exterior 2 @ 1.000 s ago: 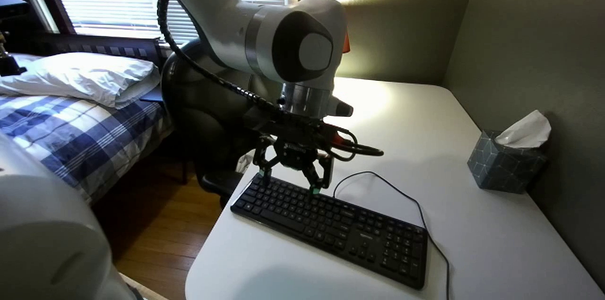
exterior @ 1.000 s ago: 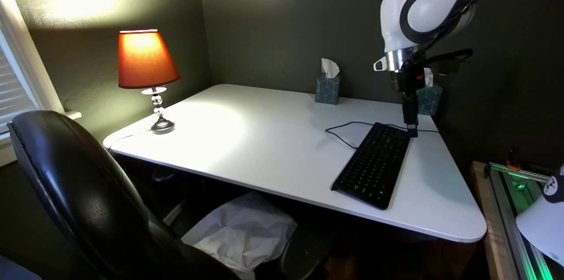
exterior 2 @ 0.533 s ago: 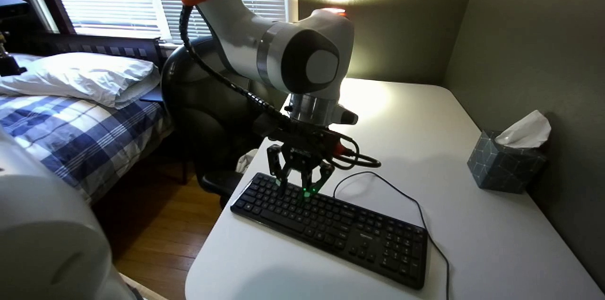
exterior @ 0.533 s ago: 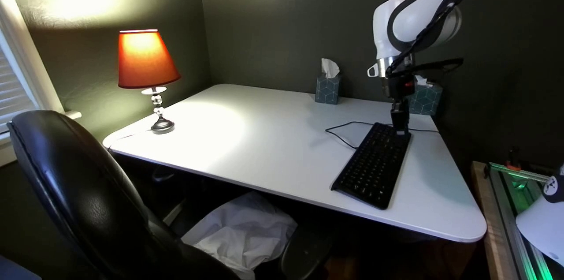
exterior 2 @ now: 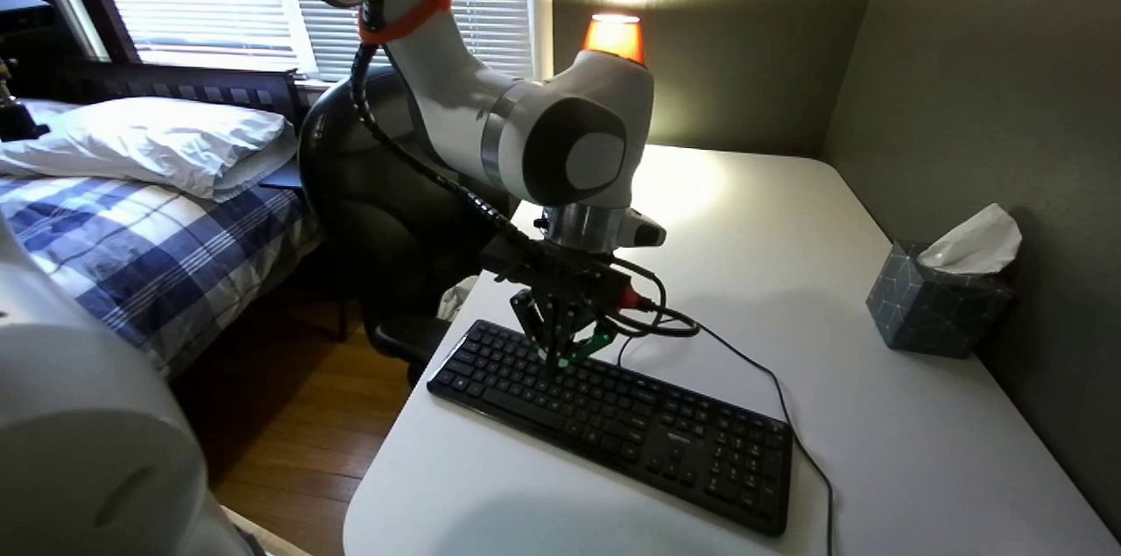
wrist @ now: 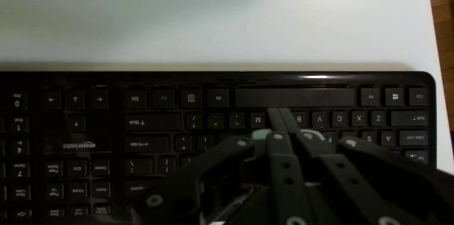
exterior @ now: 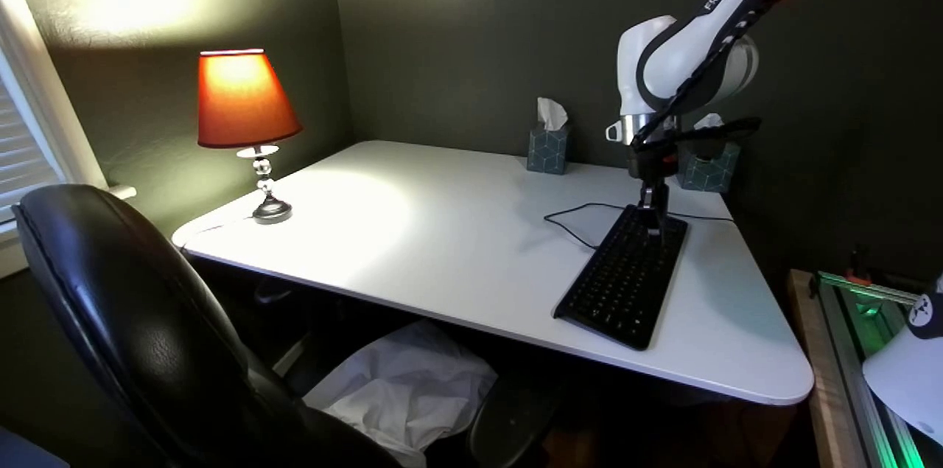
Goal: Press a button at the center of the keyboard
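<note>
The black keyboard lies flat on the white desk in both exterior views. My gripper points down over its letter section, toward the end away from the number pad. In the wrist view, where the key letters appear upside down, the gripper has its two narrow fingertips side by side, shut with nothing between them. They cover the spot between the M and B keys, just beside the space bar. Whether the tips touch the keys or hover just above, I cannot tell.
A thin black cable runs from the keyboard across the desk. Tissue boxes stand by the wall, one partly behind the arm. A red-shaded lamp is at the desk's far side. A black chair stands before the desk.
The gripper's fingers have gone from wide apart to shut. My arm has come down and shifted inward over the keyboard. The keyboard has stayed in place.
</note>
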`<state>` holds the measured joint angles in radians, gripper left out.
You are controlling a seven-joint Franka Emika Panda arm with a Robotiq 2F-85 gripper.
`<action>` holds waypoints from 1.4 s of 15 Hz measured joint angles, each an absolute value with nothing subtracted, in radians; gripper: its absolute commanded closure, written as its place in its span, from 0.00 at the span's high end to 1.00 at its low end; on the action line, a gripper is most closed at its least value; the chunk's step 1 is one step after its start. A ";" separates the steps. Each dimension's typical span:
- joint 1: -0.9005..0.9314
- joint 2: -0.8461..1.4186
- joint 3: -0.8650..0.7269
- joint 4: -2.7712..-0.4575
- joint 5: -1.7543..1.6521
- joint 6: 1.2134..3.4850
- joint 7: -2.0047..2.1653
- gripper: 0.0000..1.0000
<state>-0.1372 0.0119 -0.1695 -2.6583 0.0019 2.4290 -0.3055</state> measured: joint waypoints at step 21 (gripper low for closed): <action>-0.145 0.219 -0.139 -2.550 0.009 2.506 -0.250 0.00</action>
<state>-0.1454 0.2189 -0.1389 -2.5495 0.0091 2.5064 -0.2495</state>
